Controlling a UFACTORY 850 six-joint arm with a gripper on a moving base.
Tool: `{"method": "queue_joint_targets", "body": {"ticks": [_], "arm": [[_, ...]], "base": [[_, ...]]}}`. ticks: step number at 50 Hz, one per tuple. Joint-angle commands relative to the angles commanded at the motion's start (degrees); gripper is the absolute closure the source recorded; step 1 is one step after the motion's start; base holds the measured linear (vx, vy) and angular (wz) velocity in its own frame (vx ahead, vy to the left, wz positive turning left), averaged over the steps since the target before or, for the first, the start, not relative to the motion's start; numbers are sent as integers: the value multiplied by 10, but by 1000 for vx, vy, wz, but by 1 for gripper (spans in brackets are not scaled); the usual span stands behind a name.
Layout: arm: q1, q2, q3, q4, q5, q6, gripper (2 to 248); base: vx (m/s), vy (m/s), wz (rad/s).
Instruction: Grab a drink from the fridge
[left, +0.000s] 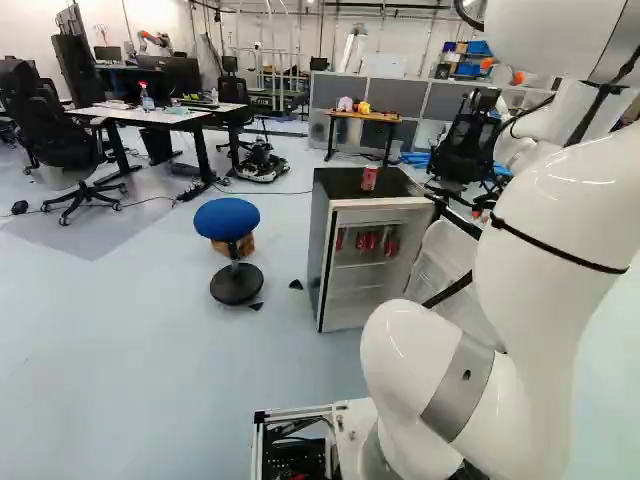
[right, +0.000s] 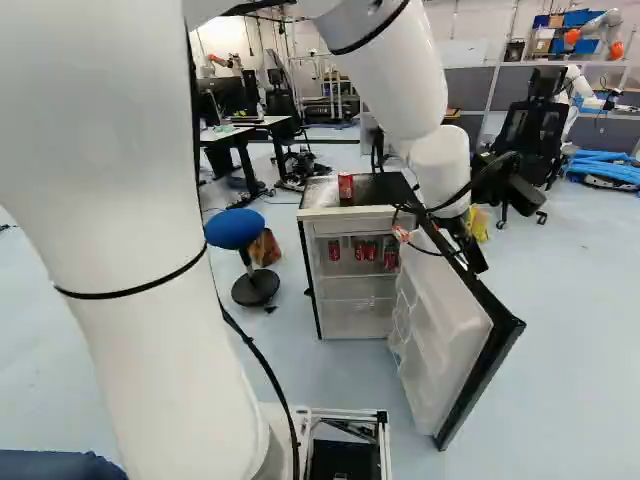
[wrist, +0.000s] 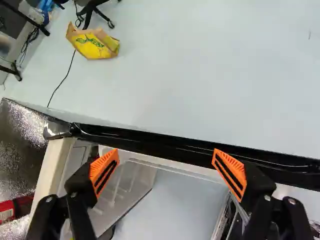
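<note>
Gripper (wrist: 165, 151): my fingers stand spread wide, nothing pinched, by the open door (right: 440, 340). Target: red cans (right: 371, 252) on the upper shelf (right: 355, 277) of the fridge (right: 350, 213), about mid-frame in the right base view. Another red can (right: 346, 186) stands on its top. Handling (est.): full, fairly heavy for size; smooth, perhaps slick with cold; thin wall, dents if over-squeezed. Hold: pads on opposite sides at mid-height, moderate force, kept upright.
</note>
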Motion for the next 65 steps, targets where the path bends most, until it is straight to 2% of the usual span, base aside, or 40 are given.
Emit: {"method": "queue_joint_targets", "body": {"ticks": [21,36,65], "arm": [[-18,-41,-47,0,0,0,3],[-24,-33,-41,0,0,0,3],[-24,6,-35,0,0,0,3]], "base": [[0,0,0],[0,0,0],[0,0,0]]}}
